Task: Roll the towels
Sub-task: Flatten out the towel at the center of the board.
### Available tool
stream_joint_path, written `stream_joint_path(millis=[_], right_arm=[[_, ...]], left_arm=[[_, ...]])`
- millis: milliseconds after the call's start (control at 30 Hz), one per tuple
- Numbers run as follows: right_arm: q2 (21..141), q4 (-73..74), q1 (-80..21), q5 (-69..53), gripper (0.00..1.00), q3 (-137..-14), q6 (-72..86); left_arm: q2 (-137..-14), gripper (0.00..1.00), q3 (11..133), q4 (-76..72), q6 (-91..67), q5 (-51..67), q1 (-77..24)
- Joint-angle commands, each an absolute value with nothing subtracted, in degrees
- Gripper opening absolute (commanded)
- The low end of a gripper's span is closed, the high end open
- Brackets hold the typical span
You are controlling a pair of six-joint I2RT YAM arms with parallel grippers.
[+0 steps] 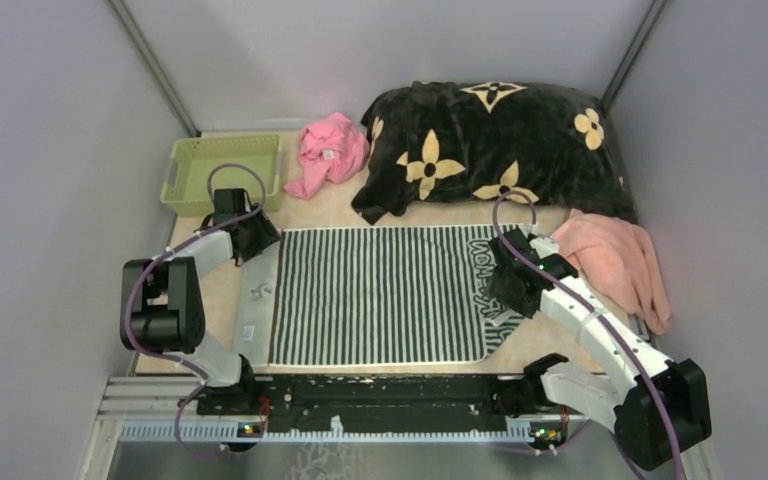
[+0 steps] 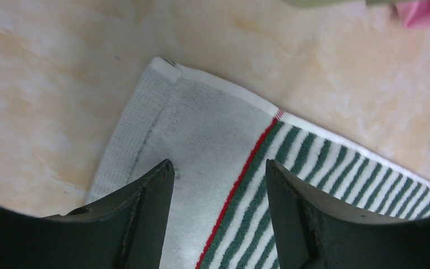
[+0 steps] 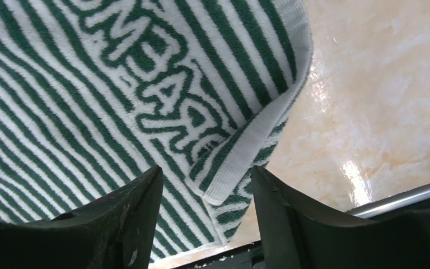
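Observation:
The dark green and white striped towel lies spread flat in the middle of the table. Its near right corner is folded over onto itself. The pale salmon-pink towel lies crumpled at the right, beside my right arm. My left gripper hovers open over the striped towel's far left corner, and its jaws straddle the white end band and red line. At the right end, over the lettering, my right gripper is open around the folded corner. Neither holds anything.
A light green basket stands at the back left, with a bright pink cloth beside it. The big black blanket with tan flowers fills the back right. A metal rail runs along the near edge.

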State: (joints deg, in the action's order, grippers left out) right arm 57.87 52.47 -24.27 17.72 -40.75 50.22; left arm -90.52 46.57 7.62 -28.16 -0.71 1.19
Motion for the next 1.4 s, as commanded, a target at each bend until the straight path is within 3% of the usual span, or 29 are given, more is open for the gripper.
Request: stream_joint_path(millis=[0, 400, 500, 567, 633, 933, 967, 1033, 1133, 1233, 1367], right_arm=[[58.9, 52.9, -25.6, 20.9, 0.59, -39.5, 54.2], [64.3, 48.2, -25.8, 21.1, 0.45, -38.2, 56.8], [64.1, 50.1, -25.8, 22.5, 0.35, -38.2, 58.4], [62.7, 53.3, -25.8, 23.6, 0.11, -37.9, 61.1], [59.7, 57.7, -25.8, 25.2, 0.0, -37.7, 66.3], [41.5, 75.4, -25.1, 29.2, 0.0, -37.0, 82.7], [40.3, 76.1, -25.1, 29.6, 0.05, -37.3, 82.9], [39.0, 77.2, -25.1, 29.7, 0.26, -38.0, 83.1], [39.1, 80.6, -25.1, 30.6, 0.48, -40.0, 85.5], [39.1, 81.9, -25.1, 33.9, 0.53, -43.8, 80.9], [41.4, 69.9, -25.1, 29.3, 0.57, -46.5, 61.9]], left_arm=[[-92.3, 0.67, 48.4, 8.3, -27.4, -4.4, 4.4], [-91.5, 0.67, 48.2, 7.2, -27.5, -3.2, 5.0], [-91.0, 0.67, 48.3, 7.2, -27.2, -3.5, 5.0], [-90.7, 0.68, 48.3, 7.2, -27.1, -3.7, 5.0], [-90.6, 0.67, 48.4, 7.3, -27.1, -3.8, 5.1], [-89.7, 0.68, 48.9, 7.3, -27.0, -4.3, 5.6], [-89.7, 0.67, 48.8, 7.2, -27.2, -4.2, 5.7], [-89.7, 0.68, 48.8, 7.1, -27.3, -3.7, 6.0], [-89.6, 0.68, 48.8, 7.1, -27.2, -3.4, 6.1], [-89.2, 0.67, 49.0, 7.2, -27.0, -3.3, 6.3], [-89.0, 0.67, 49.0, 7.2, -27.2, -2.3, 6.3]])
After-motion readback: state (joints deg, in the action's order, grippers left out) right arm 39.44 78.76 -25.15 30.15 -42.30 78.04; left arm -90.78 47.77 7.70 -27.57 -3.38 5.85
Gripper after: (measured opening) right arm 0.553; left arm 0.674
